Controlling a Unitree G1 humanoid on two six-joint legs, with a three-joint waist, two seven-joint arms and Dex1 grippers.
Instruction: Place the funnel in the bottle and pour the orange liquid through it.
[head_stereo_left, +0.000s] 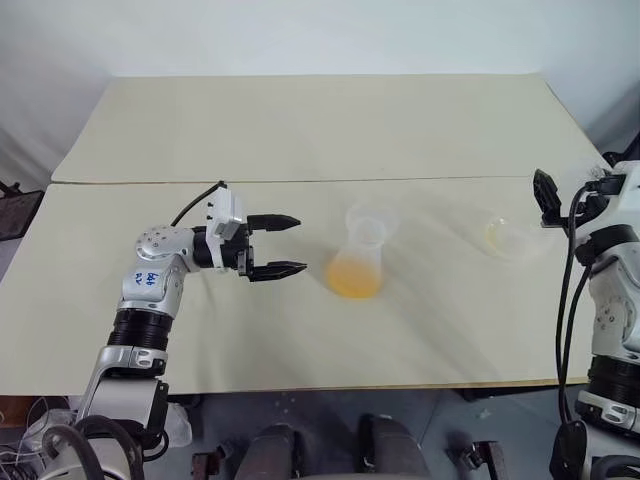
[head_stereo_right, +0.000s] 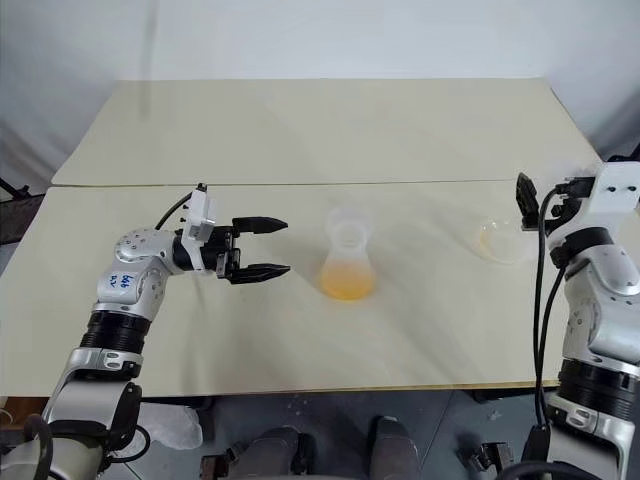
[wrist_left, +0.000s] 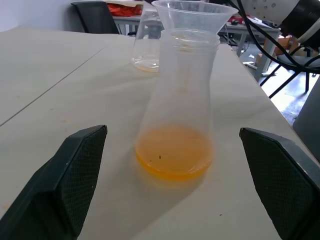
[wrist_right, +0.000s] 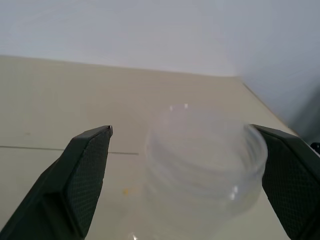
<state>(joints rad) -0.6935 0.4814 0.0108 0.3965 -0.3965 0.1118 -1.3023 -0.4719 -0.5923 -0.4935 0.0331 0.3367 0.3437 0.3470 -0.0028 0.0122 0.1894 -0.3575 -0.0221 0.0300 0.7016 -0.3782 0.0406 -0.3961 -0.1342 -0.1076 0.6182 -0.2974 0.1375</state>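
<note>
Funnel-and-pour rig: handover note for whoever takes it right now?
Left gripper: open, level, pointing at the bottle from its left, not touching.
Right gripper: open, its fingers either side of the emptied flask near the table's right edge, not gripping it.
Funnel: seated in the bottle's neck.
Orange liquid: a shallow layer in the bottle's base; just a faint yellowish trace left in the emptied flask.
Done: funnel placed, pour made, emptied flask set down upright.
Left: nothing obvious; maybe back the right arm clear of the flask.
</note>
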